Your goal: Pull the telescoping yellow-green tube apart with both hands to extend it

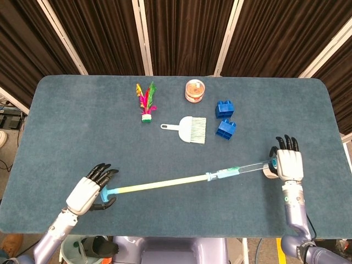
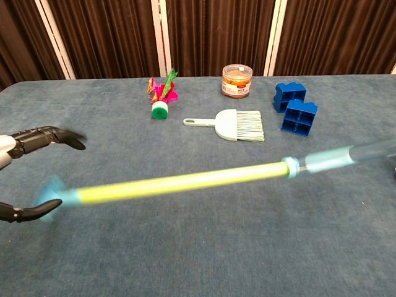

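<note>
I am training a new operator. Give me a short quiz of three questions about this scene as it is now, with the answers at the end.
1. True or false: the two blue blocks are stacked one on top of the other.
2. Which part of the tube is the right hand letting go of? A) the clear end B) the yellow-green middle C) the blue ring where the sections meet
3. Fill in: in the head view, the feathered shuttlecock stands to the ___ of the orange jar.

Key: 1 false, they lie side by side on the table. 2 A. 3 left.
</note>
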### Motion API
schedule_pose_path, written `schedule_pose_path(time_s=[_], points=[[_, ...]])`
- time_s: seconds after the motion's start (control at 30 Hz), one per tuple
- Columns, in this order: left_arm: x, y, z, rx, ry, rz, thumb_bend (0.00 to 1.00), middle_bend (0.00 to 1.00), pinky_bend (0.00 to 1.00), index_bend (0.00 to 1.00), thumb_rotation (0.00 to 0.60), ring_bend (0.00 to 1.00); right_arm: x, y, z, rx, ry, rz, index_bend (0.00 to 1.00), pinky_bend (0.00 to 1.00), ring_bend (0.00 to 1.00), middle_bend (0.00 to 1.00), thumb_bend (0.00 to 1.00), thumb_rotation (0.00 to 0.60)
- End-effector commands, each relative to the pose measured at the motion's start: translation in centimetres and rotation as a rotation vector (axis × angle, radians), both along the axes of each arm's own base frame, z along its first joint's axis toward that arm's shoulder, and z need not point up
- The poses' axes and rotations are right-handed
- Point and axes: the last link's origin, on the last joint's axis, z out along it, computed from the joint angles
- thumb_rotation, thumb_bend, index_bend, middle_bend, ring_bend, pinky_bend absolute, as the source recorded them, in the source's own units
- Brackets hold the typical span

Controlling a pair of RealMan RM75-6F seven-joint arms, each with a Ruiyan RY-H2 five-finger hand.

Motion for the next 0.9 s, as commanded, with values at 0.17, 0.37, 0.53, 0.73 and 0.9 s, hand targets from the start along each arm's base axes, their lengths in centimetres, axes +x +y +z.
schedule_pose_path(time_s=[0.17,0.37,0.53,0.73,0.9], points=[[-1.0,0.8,-0.2,-0.003,0.022,0.045,0.26,0.14,0.10,0.01,0.600,0.08,-1.6,1.8,-0.8,0.136,0.054,-0.109,0.10,0.08,0.00,0.00,0.33,0.600],[-2.1,1.4,0.9,0.031,0.006,0.086,0.22,0.12,0.10,0.01,0.600,0.08,-1.8,3.1,-0.5,0.191,0.095,-0.153,0.00,0.06,0.00,0.00,0.14,0.600],[-2.8,1.5,2.3,0.049,-0.006,0.109,0.16,0.12,0.10,0.01,0.600,0.08,-1.7,4.8,0.8,0.245,0.214,-0.191,0.00,0.06,0.00,0.00,0.03,0.600],[-3.2,1.5,4.1,0.069,-0.007,0.140,0.12,0.10,0.10,0.01,0.600,0.07,-1.5,6.9,3.3,0.238,0.323,-0.216,0.00,0.06,0.00,0.00,0.00,0.600],[-3.6,1.2,6.6,0.092,0.032,0.183,0.10,0.08,0.10,0.04,0.600,0.07,1.0,7.5,6.2,0.118,0.275,-0.156,0.00,0.06,0.00,0.00,0.00,0.600]])
